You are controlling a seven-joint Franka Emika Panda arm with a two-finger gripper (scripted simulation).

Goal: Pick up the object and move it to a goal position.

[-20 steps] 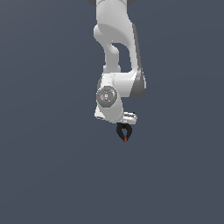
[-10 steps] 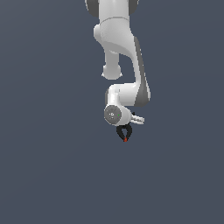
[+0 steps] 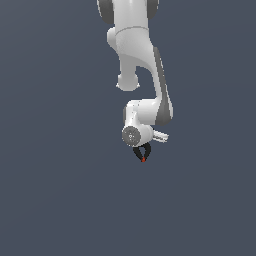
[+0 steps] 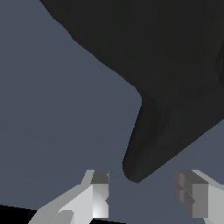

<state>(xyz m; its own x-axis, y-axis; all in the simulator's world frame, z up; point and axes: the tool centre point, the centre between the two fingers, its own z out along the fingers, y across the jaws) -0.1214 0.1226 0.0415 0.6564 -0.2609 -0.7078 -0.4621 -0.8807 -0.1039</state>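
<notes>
The object [image 3: 142, 152] is a small black clamp shape with a red tip [image 3: 143, 160], lying on the grey floor just below the white hand [image 3: 131, 135] in the exterior view. In the wrist view the object [image 4: 166, 78] fills much of the picture, and one rounded black handle end [image 4: 136, 171] reaches down between my two fingers. My gripper [image 4: 144, 194] is open: the pale fingers [image 4: 98, 194] stand apart on either side of that handle end, with floor showing between each finger and the black shape.
Plain grey floor [image 3: 60, 200] surrounds the object on all sides. The white arm [image 3: 135, 50] rises from the hand to the top edge of the exterior view.
The hand has come down onto the object, first quickly, then only a little. The object has stayed in the same spot.
</notes>
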